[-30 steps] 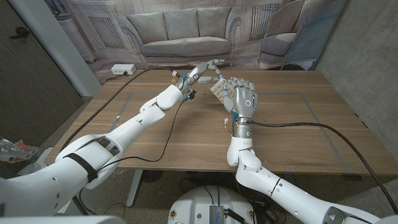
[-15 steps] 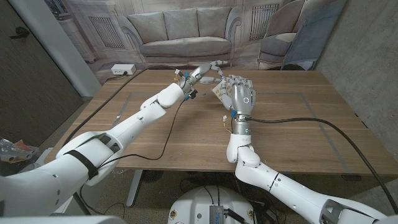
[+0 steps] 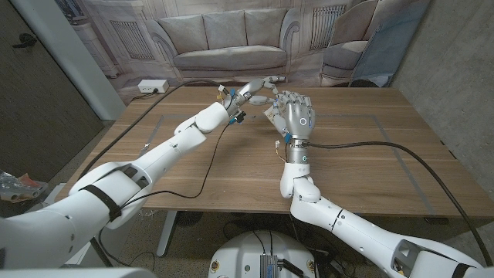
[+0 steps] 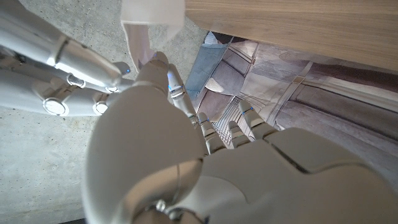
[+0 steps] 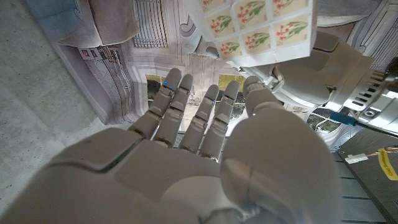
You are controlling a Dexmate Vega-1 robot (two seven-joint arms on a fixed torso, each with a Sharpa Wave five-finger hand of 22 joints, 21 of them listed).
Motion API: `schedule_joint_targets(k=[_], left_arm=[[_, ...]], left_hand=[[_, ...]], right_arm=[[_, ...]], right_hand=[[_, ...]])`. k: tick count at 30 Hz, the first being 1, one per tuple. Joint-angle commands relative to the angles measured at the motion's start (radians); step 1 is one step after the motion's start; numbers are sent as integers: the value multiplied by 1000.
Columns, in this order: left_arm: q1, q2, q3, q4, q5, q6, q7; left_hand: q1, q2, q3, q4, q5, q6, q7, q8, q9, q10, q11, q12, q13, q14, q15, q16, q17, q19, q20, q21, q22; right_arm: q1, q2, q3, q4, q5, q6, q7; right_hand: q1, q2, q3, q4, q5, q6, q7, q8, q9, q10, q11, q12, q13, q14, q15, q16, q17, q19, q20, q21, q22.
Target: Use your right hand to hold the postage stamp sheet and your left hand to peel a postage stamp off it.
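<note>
Right hand: the silver-grey five-finger right hand (image 3: 298, 117) stands upright above the counter's middle, back toward the camera; the sheet sits at its fingertips, but whether they grip it cannot be told.
Stamp sheet: one pale postage stamp sheet printed with red flowers (image 5: 254, 28), held up off the counter just beside the right hand; the right wrist view shows a grid of stamps, its long axis not clear.
Left hand: the silver-grey left hand (image 3: 255, 89) reaches in from the far left, thumb and a finger closed on the sheet's edge (image 4: 144, 25).
Counter: one brown wooden counter (image 3: 370, 162), three black cables trailing across it.
Room: a backdrop printed with a grey sofa (image 3: 228, 38) hangs behind; one white power strip (image 3: 152, 86) lies at the far left corner.
</note>
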State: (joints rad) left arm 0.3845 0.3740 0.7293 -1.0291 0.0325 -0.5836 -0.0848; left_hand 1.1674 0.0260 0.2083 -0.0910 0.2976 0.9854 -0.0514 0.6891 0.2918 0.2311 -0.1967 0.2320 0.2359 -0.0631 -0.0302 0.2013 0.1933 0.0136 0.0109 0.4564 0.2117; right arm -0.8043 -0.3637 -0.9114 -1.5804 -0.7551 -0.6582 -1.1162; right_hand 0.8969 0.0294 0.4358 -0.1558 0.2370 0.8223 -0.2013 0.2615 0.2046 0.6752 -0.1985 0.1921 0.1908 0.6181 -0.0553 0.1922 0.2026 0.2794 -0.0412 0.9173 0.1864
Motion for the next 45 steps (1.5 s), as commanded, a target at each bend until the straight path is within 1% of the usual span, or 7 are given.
schedule_joint_targets(k=[1, 11, 13, 28, 30, 38, 45], left_arm=[[14, 18, 0, -39, -6, 10, -8], [19, 24, 4, -54, -4, 17, 2], [13, 19, 5, -42, -12, 10, -5], [9, -5, -3, -3, -18, -8, 18], [1, -4, 1, 3, -19, -10, 2], [-11, -17, 0, 31, -15, -22, -1], [-16, -36, -8, 69, -22, -39, 6]], left_hand=[[5, 6, -6, 0, 6, -2, -2, 9, 6, 3, -1, 1, 5, -9, -19, -1, 3, -6, 2, 6, 4], [5, 9, -10, 1, 9, -5, 1, 12, 11, 3, 1, 1, 6, -11, -19, 0, 3, -8, 2, 7, 4], [5, 10, -10, 2, 10, -5, -1, 13, 13, 2, 3, 0, 6, -10, -19, 0, 3, -9, 1, 7, 4], [6, 14, -17, 4, 13, -13, 1, 18, 24, 2, 6, 1, 8, -11, -21, 1, 2, -10, 3, 9, 4], [6, 15, -18, 4, 14, -14, -1, 18, 25, 3, 7, 2, 8, -11, -21, 1, 2, -10, 2, 9, 4], [6, 17, -22, 6, 15, -14, -3, 23, 31, 1, 10, 1, 8, -10, -21, 2, 2, -11, 2, 11, 4], [6, 18, -26, 7, 16, -17, -4, 25, 37, -1, 9, 1, 9, -12, -21, 2, 2, -11, 2, 12, 5]], right_arm=[[11, 16, 8, 27, -11, -14, -1], [-52, 52, 107, 25, -81, 52, -1], [-71, 78, 139, 38, -128, 61, -1], [8, -39, 1, -2, -25, -5, 18], [-5, -1, 28, 29, -59, -6, -1], [-18, 25, 63, 58, -114, 33, -1], [-1, 12, 43, 70, -99, 50, -1]], right_hand=[[0, -4, 1, 7, 6, -2, 1, -7, 0, -1, -1, 3, 3, -5, -167, 1, 1, 0, -16, 4, 0], [-6, 1, -2, 14, 11, -41, 15, -26, 0, -5, 0, 5, 3, -4, -168, 4, 3, 0, -16, 7, 0], [-9, 3, -4, 17, 16, 9, 20, -4, 5, 10, 4, 13, 3, 3, -168, 7, 3, 0, -15, 10, 0], [-28, -6, -16, 26, 21, 23, 29, 2, 8, 15, 16, 14, 4, 16, -168, 11, 4, 0, -16, 15, 0], [-29, -5, -17, 26, 21, 25, 28, 2, 8, 13, 12, 13, 4, 15, -168, 11, 5, -1, -16, 14, 0], [4, 20, -2, 12, 32, 225, 23, 103, 33, 50, -1, 22, 3, 32, -171, 13, 5, -1, -26, 25, 0], [13, 19, 1, 7, 33, 251, 36, 125, 43, 69, 0, 26, 3, 37, -173, 15, 6, 1, -29, 28, 0]])
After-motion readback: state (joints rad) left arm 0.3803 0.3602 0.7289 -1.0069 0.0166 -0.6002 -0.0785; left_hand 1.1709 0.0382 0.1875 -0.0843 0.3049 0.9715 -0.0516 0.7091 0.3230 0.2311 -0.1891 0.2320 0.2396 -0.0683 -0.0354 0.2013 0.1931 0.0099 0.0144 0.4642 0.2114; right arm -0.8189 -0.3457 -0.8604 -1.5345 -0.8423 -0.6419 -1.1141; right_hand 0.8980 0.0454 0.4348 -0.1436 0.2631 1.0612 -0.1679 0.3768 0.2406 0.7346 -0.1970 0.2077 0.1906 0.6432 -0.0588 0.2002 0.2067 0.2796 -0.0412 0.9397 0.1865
